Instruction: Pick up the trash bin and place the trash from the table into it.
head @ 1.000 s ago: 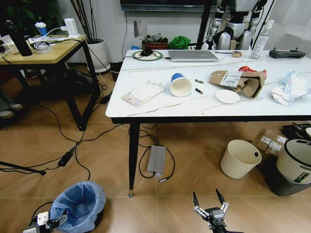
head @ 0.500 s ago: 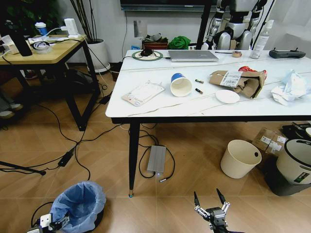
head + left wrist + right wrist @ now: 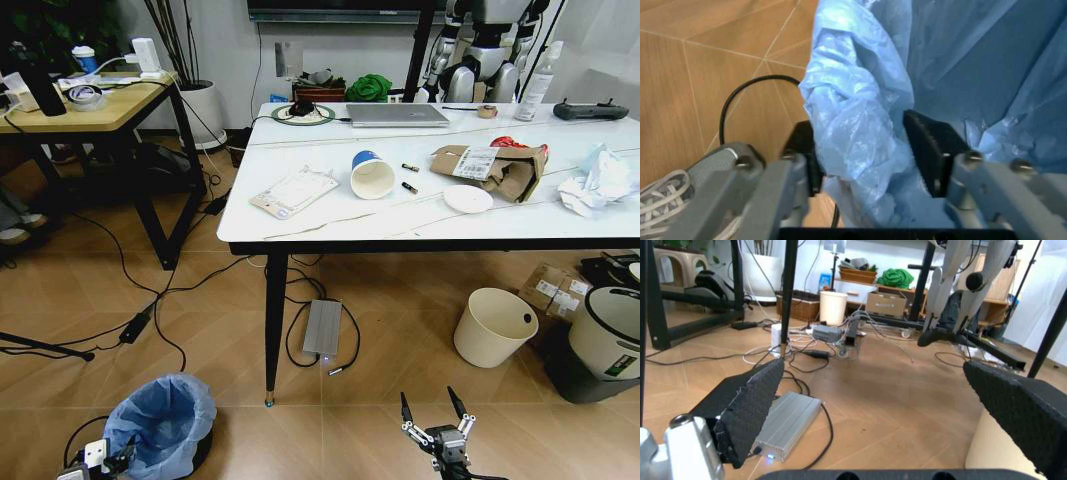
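Head view: trash bin w/ crinkly light-blue bag sits on the floor, near the worktop's front-left black leg, on the robot's side of it. Left pincer is at the bin's rim on the side away from the leg; can't tell its grip from here. Right pincer hangs low over the floor, also robot-side of the worktop, fingers spread, holding nothing. On the worktop: blue-white paper cup lying on its side, pink-white packet toward the leg corner from it, white lid & torn cardboard box on the cup's other side, red wrapper behind the box, crumpled tissues farthest from the leg. Cream bucket stands on the floor under the worktop. Left wrist view: left pincer straddles the bin's bag-covered rim, one black pad outside, one inside, still closing, not yet pinching the rim. Right wrist view: right pincer wide apart, black pads well separated, only floor, cables & a silver box between them.
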Available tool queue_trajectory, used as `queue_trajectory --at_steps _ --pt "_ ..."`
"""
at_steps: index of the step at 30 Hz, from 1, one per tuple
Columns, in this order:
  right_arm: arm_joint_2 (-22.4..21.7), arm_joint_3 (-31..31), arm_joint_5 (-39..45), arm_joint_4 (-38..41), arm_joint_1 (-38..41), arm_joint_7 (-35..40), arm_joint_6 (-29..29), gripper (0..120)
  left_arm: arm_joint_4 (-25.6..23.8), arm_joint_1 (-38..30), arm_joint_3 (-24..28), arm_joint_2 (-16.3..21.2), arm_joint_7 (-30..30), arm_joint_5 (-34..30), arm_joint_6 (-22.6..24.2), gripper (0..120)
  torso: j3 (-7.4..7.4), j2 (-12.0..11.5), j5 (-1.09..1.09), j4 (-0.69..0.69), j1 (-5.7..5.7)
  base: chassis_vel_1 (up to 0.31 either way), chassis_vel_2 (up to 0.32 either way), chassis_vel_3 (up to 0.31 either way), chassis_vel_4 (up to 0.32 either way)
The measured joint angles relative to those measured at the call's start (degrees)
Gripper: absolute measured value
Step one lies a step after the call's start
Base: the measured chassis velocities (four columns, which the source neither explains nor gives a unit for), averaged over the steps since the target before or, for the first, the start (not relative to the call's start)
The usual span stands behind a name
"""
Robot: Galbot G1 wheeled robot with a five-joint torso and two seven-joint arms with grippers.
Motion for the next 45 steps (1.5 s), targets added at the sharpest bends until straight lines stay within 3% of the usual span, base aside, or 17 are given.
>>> queue_trajectory --at_steps 8,13,21,32,45 --pt "0.0 0.1 0.0 0.0 0.2 0.0 -0.2 100 0.1 0.0 -0.1 0.0 0.2 0.0 0.0 10 0.0 0.0 0.0 0.0 0.0 0.0 0.0 0.0 0.0" --pt "0.0 0.1 0.1 0.0 0.3 0.0 -0.3 100 -0.1 0.0 -0.1 0.0 0.5 -0.1 0.0 0 0.0 0.0 0.01 0.0 0.0 0.0 0.0 0.0 0.0" --pt "0.0 0.3 0.2 -0.3 0.8 0.1 -0.5 100 -2.7 1.3 0.4 -0.3 1.4 -0.8 0.0 0 0.0 0.0 0.0 0.0 0.0 0.0 0.0 0.0 0.0" --pt "0.0 0.7 -1.0 0.4 0.7 0.1 -1.1 100 -12.1 5.8 3.3 -0.8 3.9 -2.4 -0.9 0 0.01 0.0 0.0 0.0 0.01 0.0 0.0 0.0 0.0" --pt "0.0 1.8 -3.4 3.5 -1.0 0.1 -2.0 100 -19.7 10.6 6.3 -0.1 15.6 -0.7 -4.6 0 0.01 0.0 0.0 0.0 0.0 0.0 0.0 0.0 0.0"
